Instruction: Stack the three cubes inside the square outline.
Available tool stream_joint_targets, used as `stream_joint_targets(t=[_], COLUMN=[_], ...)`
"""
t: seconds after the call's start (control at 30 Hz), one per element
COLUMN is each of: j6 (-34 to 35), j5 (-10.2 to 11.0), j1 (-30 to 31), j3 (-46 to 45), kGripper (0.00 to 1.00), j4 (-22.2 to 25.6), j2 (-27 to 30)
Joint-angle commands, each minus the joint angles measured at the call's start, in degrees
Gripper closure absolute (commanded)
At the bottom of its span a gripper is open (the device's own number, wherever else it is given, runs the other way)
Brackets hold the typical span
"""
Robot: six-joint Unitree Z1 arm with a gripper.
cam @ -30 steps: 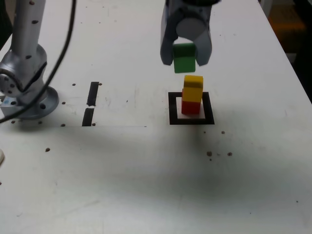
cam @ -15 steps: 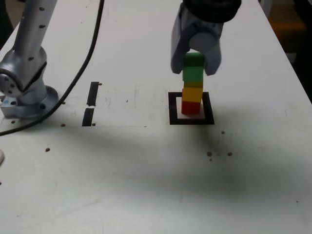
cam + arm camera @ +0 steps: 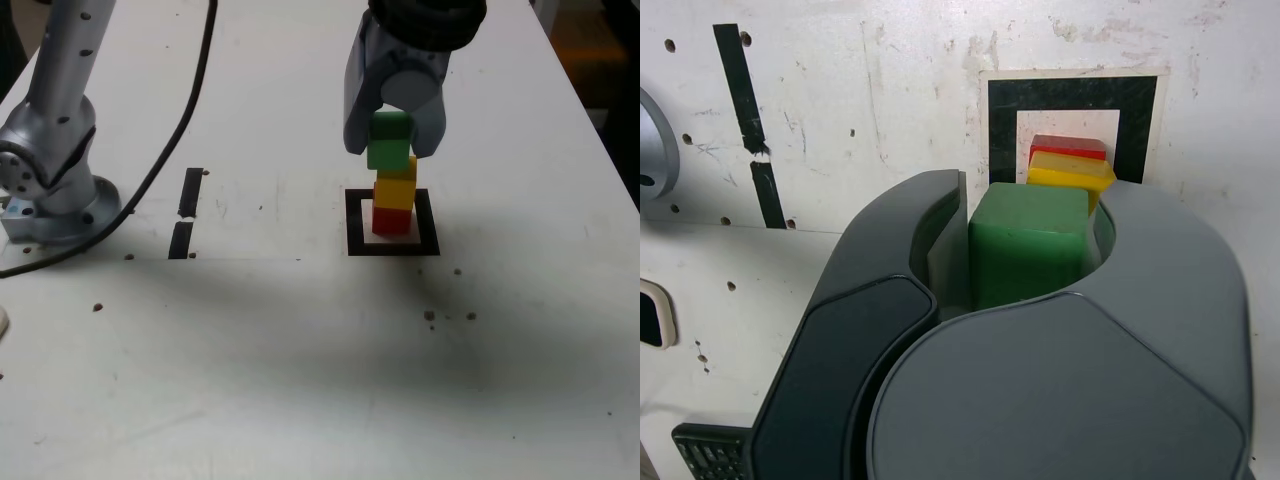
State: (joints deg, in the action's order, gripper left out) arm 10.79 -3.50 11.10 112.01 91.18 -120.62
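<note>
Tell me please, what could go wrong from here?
The green cube, held by the gripper, looks offset to the exterior view's left of the yellow cube; released so, it might tip off. Lowering it could also push the yellow cube off the red cube.

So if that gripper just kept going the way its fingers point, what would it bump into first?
Probably the yellow cube, met by the green cube in the gripper, though depth is unclear.
</note>
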Motion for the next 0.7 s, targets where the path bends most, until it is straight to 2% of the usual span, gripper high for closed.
stream_joint_targets(t=[0.0,0.33,0.47,0.53,0.67], j6=[-0.07,-0.24,-0.27,-0.33,-0.48], j5=[-0.18,0.33,0.54,0.42,-0.09], j1=[-0.03,0.34,0.36,0.35,0.36], j3=[-0.02,-0.32,-0.14,-0.01,0.15], kGripper=[0.92,0.84,0.78,0.71,0.40], j4=[0.23,-1.39,-1.07,-0.66,0.15], j2=[-0.18,-1.29,-1.22,-1.25,-1.30])
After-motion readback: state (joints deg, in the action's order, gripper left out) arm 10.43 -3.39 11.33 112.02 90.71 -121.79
